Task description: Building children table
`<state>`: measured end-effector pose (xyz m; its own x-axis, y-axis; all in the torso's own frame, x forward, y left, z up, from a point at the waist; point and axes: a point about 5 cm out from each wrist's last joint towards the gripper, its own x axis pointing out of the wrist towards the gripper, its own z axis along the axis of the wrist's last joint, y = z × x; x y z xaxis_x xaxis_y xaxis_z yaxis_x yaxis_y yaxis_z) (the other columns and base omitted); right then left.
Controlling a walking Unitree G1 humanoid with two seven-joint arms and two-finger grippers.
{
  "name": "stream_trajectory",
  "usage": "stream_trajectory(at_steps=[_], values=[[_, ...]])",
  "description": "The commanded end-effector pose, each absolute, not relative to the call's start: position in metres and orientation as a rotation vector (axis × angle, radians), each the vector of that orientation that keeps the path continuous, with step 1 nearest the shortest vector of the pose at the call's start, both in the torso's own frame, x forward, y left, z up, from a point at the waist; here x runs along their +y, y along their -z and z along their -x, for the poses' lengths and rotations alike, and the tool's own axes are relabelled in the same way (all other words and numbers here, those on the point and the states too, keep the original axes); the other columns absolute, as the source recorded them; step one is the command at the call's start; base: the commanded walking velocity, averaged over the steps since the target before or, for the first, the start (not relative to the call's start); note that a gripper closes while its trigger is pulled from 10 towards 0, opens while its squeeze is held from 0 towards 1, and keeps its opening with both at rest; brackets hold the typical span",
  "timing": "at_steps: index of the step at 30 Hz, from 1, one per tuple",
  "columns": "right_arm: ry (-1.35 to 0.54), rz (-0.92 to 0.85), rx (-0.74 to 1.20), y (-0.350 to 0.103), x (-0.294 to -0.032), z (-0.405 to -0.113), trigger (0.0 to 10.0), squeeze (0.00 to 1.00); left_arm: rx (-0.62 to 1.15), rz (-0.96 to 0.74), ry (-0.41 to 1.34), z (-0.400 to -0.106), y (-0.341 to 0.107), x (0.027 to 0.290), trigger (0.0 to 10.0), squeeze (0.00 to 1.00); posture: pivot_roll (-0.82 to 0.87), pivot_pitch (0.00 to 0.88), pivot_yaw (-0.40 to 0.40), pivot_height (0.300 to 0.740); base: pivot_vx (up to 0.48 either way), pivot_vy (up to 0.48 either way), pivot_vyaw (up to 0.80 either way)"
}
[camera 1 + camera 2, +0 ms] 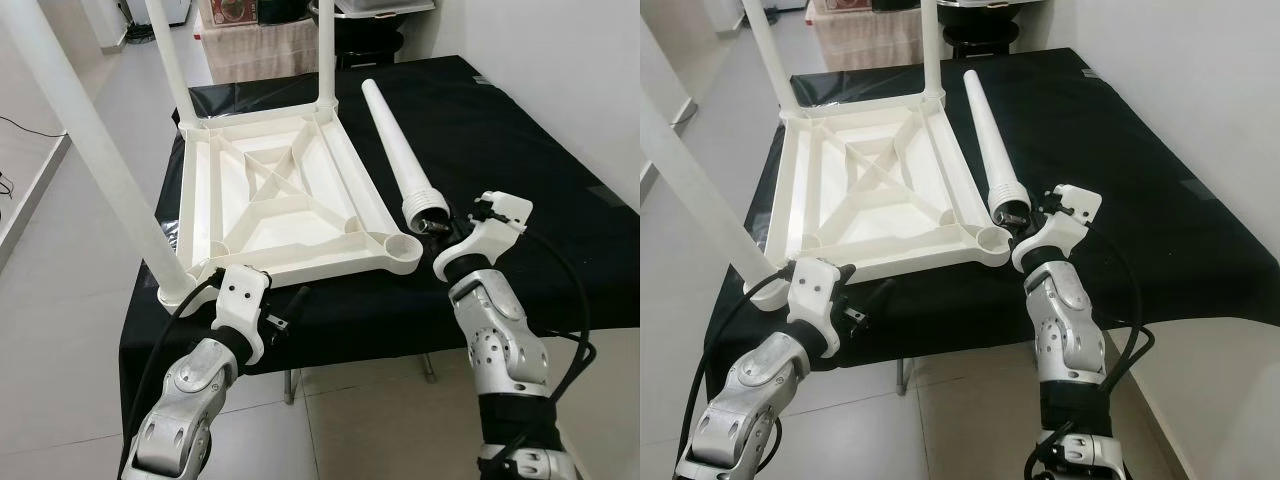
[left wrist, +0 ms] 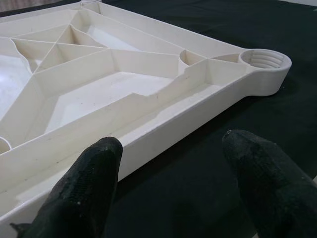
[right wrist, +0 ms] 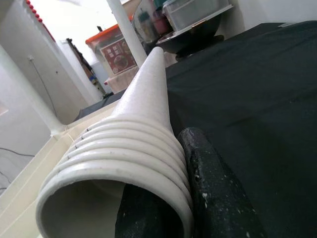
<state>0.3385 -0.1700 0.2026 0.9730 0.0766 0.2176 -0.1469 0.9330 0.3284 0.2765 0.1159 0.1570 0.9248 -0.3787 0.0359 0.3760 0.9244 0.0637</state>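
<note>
Left gripper [image 1: 283, 318], fingers [image 2: 89, 188] apart, just off the near edge of the upturned white tabletop [image 1: 290, 195], which lies on a black cloth [image 1: 500, 140] with three legs standing upward. Right gripper [image 1: 432, 226] clamped on the threaded end of the loose leg [image 1: 395, 135]. The leg is held up beside the tabletop, long axis running away from the robot, narrow end farthest, threaded end beside the empty corner socket [image 1: 403, 248].

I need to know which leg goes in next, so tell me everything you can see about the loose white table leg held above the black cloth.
The loose leg is a smooth white plastic tube, tapering away from the robot, with a ribbed, threaded, hollow open end nearest it. It is held above the black cloth, beside the upturned tabletop. The right claw grips its threaded end.
</note>
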Motion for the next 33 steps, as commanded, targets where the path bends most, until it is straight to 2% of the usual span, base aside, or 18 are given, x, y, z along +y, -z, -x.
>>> stream_trajectory(at_steps=[1,25,33], values=[[-0.14,-0.333,-0.213,-0.2051,-0.1665,-0.3364,10.0,0.0,-0.013,-0.072,0.382,-0.2774,-0.1511,0.1183,10.0,0.0,-0.01,0.13,0.058,0.74,0.0,0.0,0.0],[-0.159,-0.281,-0.201,-0.2047,-0.1599,-0.335,10.0,0.0,-0.018,-0.089,0.386,-0.2772,-0.1514,0.1163,10.0,0.0,-0.01,0.132,0.054,0.74,0.0,0.0,0.0],[-0.161,-0.276,-0.197,-0.204,-0.1584,-0.3354,10.0,0.0,-0.017,-0.094,0.387,-0.2772,-0.1512,0.1163,10.0,0.0,-0.01,0.133,0.054,0.74,-0.267,0.0,0.0]])
